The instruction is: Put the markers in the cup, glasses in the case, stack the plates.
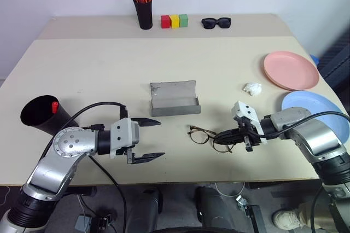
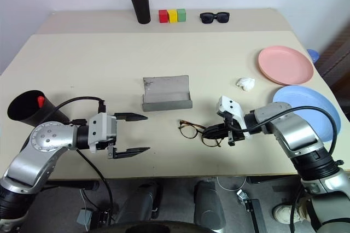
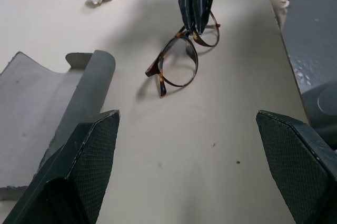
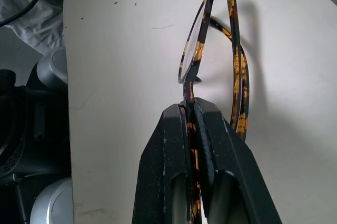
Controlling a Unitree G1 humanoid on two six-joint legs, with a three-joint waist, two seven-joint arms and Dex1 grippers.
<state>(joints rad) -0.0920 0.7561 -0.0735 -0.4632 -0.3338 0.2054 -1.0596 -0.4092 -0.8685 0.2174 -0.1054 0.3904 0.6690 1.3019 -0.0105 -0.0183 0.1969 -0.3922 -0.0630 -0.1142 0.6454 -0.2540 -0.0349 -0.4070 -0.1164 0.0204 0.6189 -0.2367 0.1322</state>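
This looks like a robotics lab or test room: a plain beige surface point(image 1: 109, 63) pushed against a bare white wall, staged with a tidy row of coloured blocks point(image 1: 174, 21) and a black pen holder point(image 1: 144, 13) (props, clearly), while loose cables and grey machine parts sit on the floor below.
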